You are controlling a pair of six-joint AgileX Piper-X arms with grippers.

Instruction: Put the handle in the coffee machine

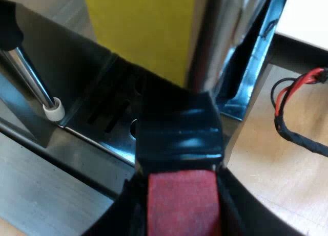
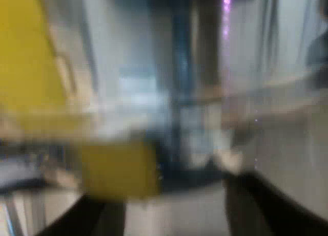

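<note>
One holder is here, and the left gripper (image 1: 182, 215) has its two black fingers clamped on the dark handle (image 1: 179, 138), right at the red end (image 1: 182, 200). The handle reaches in under the front of the one espresso machine (image 1: 138, 26), over the slotted drip tray (image 1: 84, 127), with a single steam wand (image 1: 31, 74) near it. I can't tell whether the holder's head is locked in. The right gripper (image 2: 174, 215) hangs close to the machine's shiny body, its two fingers spread with nothing between them
</note>
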